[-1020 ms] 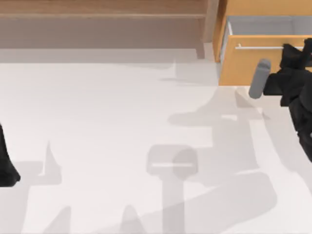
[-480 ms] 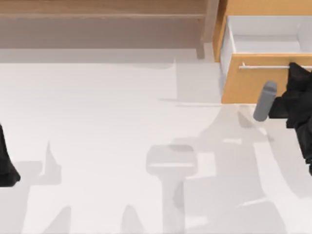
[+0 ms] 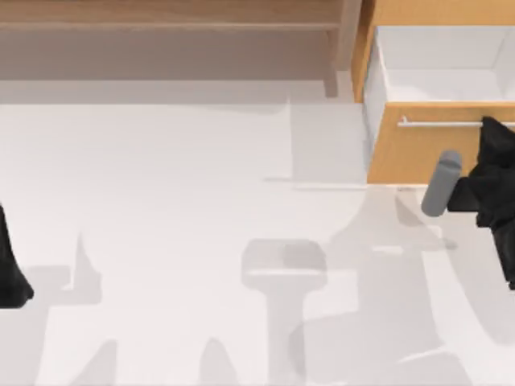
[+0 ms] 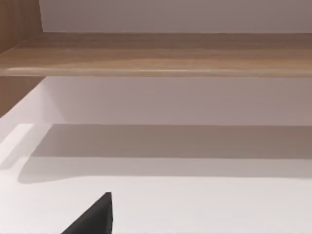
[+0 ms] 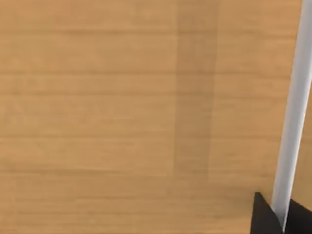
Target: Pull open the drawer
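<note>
The drawer [image 3: 414,153] stands pulled out at the back right, its orange-tan front facing the table's near side and its white-grey interior [image 3: 438,68] exposed behind it. A thin silver handle [image 3: 438,123] runs across the top of the front. My right gripper [image 3: 495,129] is shut on that handle near the right edge of the top view. In the right wrist view the wooden drawer front [image 5: 122,122] is very close, and the silver handle [image 5: 295,112] runs down between the dark fingertips [image 5: 263,222]. My left gripper [image 3: 10,273] is parked at the table's left edge.
A duller brown shelf unit [image 3: 169,16] spans the back left, with its post next to the drawer; its board [image 4: 156,53] lies ahead in the left wrist view. A grey cylinder [image 3: 441,183] sticks out from the right arm. The white table [image 3: 201,201] spreads between the arms.
The drawer has slid further out toward the table's near side, showing more of its interior. My right gripper moved the same way with the handle. The left arm stayed still.
</note>
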Controlling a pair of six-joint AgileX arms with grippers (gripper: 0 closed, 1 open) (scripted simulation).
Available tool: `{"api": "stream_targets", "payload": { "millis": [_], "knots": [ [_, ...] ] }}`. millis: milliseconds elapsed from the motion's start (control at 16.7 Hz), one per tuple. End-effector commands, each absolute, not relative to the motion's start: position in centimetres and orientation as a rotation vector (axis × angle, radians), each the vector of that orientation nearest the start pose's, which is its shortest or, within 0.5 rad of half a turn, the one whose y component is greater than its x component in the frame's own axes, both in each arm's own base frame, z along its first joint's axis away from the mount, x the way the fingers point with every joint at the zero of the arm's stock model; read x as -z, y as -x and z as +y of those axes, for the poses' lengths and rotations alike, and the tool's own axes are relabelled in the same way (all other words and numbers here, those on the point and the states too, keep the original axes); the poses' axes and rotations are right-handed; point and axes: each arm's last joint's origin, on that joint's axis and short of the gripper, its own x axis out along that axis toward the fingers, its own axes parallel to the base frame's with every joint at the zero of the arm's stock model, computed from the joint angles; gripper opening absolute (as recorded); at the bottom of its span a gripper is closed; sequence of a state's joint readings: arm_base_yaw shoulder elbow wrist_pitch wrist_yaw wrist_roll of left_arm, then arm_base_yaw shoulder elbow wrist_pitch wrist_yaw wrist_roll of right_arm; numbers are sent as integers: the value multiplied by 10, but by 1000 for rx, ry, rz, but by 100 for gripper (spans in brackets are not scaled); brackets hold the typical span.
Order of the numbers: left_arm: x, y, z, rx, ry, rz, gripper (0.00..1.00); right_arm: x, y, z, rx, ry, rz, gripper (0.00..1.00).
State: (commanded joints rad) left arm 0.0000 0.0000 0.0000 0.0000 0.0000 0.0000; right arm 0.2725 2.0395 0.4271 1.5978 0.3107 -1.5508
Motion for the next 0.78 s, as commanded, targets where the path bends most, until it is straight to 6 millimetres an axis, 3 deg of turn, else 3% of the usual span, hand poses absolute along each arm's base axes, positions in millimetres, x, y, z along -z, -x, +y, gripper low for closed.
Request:
{"api": "stream_targets", "payload": {
  "millis": [300, 600, 780],
  "knots": [
    [-160, -106, -1, 0, 0, 0, 100, -86, -246, 71, 0, 1570, 17, 0],
    [-160, -106, -1, 0, 0, 0, 100, -87, -243, 71, 0, 1569, 16, 0],
    [-160, -106, -1, 0, 0, 0, 100, -87, -243, 71, 0, 1569, 16, 23]
  ]
}}
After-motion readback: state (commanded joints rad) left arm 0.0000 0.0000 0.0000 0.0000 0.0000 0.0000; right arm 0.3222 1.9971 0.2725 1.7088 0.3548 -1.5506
